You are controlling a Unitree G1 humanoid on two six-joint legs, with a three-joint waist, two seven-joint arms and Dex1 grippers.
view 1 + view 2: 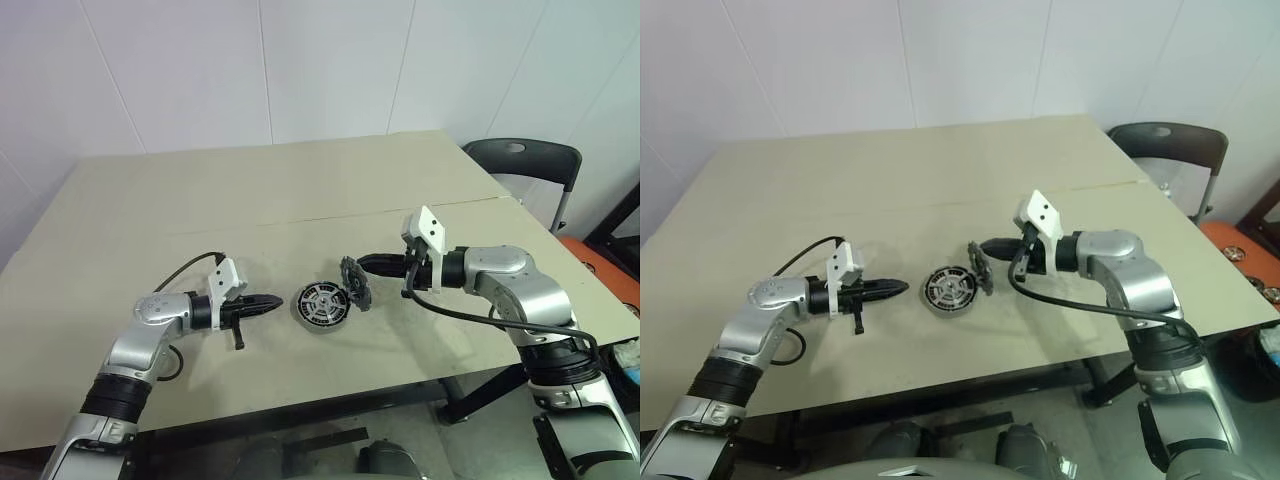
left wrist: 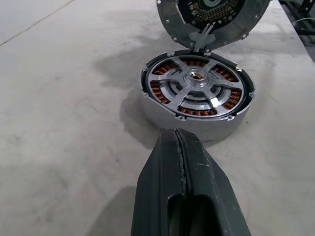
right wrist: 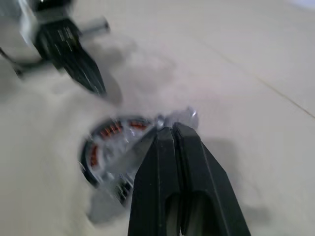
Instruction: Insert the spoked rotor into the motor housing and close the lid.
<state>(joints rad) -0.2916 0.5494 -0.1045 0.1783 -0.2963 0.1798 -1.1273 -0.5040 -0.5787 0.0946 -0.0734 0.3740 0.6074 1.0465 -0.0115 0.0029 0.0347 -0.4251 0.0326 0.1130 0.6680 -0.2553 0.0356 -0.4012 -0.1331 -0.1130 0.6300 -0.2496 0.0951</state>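
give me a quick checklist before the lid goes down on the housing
1. Spoked rotor seated inside the motor housing: ok, copper windings show between its spokes.
2. Lid gripped by the right tool: not ok, fingers shut empty at its edge.
3. Lid level over the housing: not ok, it stands tilted at the housing's far rim.
4. Left tool clear of the housing: ok, shut, beside it, apart.
5. Lid's tab aligned with the housing: cannot tell.

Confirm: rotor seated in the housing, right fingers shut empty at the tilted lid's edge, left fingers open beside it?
Not quite: the left fingers are shut, as the left wrist view shows. The rotor sits in the housing, and the right fingers are shut empty at the tilted lid.
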